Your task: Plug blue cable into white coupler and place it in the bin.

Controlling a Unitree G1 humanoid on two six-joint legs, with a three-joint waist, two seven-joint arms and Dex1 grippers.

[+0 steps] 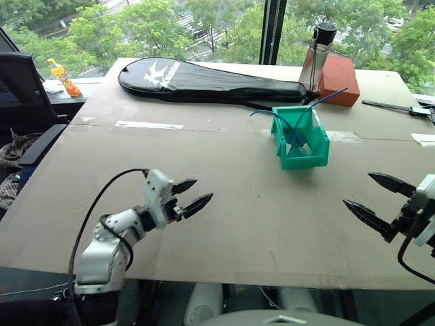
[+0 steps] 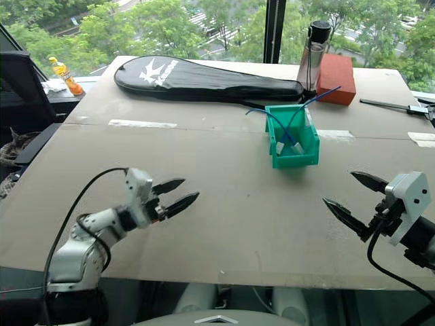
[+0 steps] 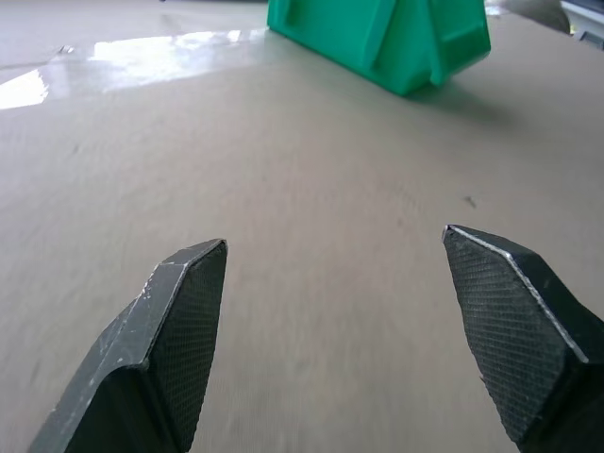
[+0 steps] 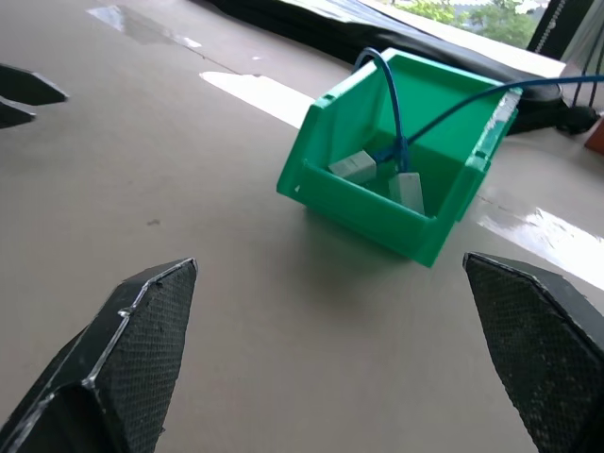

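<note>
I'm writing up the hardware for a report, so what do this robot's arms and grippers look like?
Both arms are silver-grey metal with white housings at the wrists. A black cable loops along the left arm and another hangs under the right wrist. The left gripper and right gripper each have two black, pointed fingers with cross-hatched inner pads. No markings visible.

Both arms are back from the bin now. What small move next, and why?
Probably none beyond parking the arms: the blue cable and white coupler already lie inside the bin, and both the left gripper and right gripper are open and hold nothing.
</note>
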